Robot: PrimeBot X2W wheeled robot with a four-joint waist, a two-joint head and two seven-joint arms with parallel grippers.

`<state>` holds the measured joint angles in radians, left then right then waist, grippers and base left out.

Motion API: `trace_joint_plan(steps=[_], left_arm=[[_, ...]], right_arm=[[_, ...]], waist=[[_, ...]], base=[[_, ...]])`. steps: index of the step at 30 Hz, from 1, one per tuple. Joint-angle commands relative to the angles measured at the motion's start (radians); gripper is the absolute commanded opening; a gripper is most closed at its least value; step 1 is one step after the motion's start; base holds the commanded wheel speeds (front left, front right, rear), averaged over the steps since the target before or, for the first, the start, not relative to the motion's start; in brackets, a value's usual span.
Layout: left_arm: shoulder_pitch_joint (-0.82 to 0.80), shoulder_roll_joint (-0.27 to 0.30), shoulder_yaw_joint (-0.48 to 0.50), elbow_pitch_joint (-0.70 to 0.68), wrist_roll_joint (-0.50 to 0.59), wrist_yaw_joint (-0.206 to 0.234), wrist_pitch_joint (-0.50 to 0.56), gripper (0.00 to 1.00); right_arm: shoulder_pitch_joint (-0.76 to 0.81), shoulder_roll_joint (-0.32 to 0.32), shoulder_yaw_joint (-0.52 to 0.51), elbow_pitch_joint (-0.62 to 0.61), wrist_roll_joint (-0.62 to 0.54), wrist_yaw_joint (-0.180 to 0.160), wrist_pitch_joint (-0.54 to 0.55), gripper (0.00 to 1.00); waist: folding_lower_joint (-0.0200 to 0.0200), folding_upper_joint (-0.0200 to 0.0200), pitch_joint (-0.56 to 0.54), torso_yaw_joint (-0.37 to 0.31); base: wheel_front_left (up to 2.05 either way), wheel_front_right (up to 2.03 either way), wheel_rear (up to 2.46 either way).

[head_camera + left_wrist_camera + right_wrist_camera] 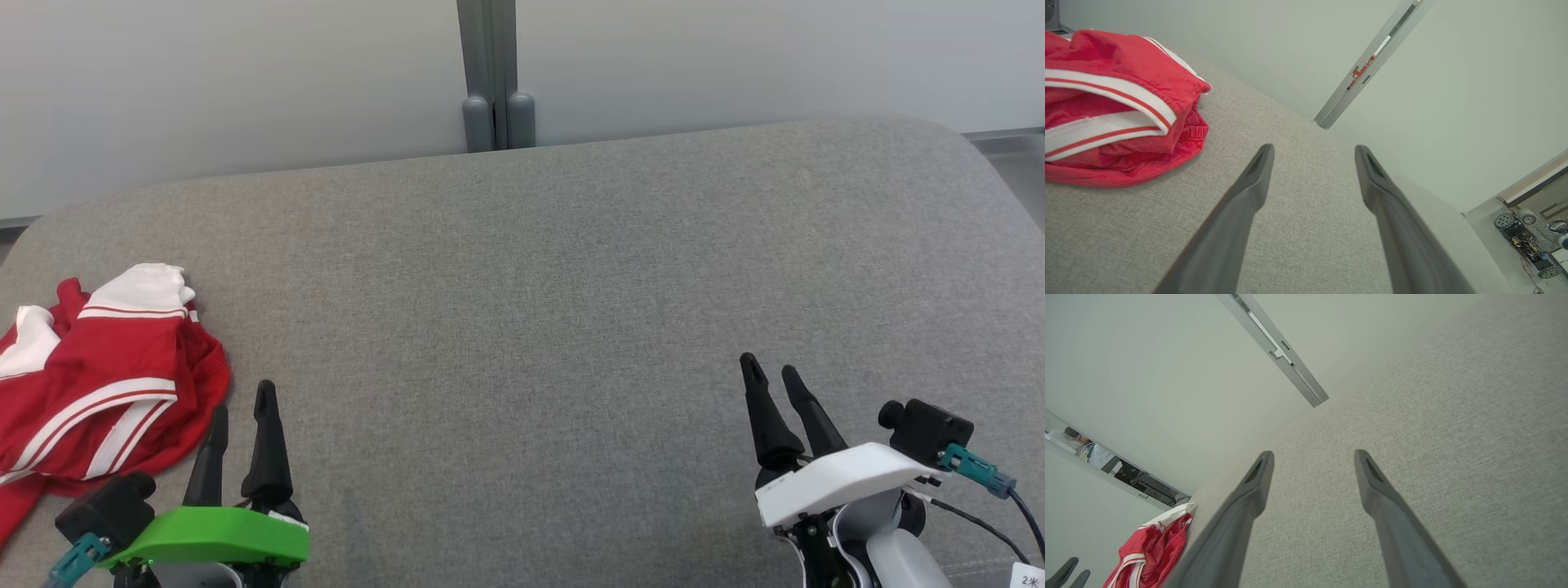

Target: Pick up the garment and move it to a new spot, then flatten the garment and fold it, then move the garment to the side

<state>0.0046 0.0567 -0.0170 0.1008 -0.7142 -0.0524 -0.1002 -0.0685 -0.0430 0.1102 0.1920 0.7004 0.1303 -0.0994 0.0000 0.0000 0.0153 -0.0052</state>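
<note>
The garment (106,384), a red piece with white stripes and white panels, lies crumpled in a loose heap at the far left of the grey fabric-covered tabletop (571,269), with one red strip running out of the head view at the lower left, so whether it hangs over the edge cannot be told. The left hand (242,400) sits just beside the heap's right border, fingers spread and grasping nothing, pointing past the cloth rather than into it. The right hand (768,366) is well apart on the other side of the tabletop, likewise released and empty. Judging from this, the task is at its very start: the pick-up has not yet been made. Several things could go wrong from here. Because the cloth is bunched in overlapping layers, a pinch at the near border may catch only the top fold, and the rest would then trail, drag across the fabric cover and bunch tighter instead of opening out. A fingertip could slip into a leg opening or under the gathered elastic hem seen in the left wrist view and snag when the hand lets go. Coming down too steeply, the fingers might nip the tabletop's own cover along with the garment. And since the heap lies so near the left side, a sideways nudge before the fingers close could push it further off.
</note>
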Motion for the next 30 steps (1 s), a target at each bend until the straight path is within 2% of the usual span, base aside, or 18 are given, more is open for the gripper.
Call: trace_joint_plan(steps=[1, 26, 30], left_arm=[[-0.003, 0.007, 0.003, -0.012, 0.038, -0.004, -0.011, 1.0], [0.043, -0.007, 0.019, -0.044, 0.295, -0.029, -0.077, 1.0], [0.049, -0.007, 0.009, -0.045, 0.326, -0.045, -0.086, 1.0]], right_arm=[[-0.012, -0.005, 0.007, -0.015, -0.036, 0.0, -0.013, 1.0], [0.007, -0.007, 0.063, 0.0, -0.296, 0.0, -0.077, 1.0], [0.009, -0.007, 0.068, -0.002, -0.34, 0.0, -0.087, 1.0]], waist=[[0.0, 0.0, 0.0, 0.0], [0.0, 0.0, -0.013, -0.005], [0.0, 0.0, -0.015, -0.005]], base=[[0.0, 0.0, 0.0], [0.0, 0.0, 0.0], [0.0, 0.0, 0.0]])
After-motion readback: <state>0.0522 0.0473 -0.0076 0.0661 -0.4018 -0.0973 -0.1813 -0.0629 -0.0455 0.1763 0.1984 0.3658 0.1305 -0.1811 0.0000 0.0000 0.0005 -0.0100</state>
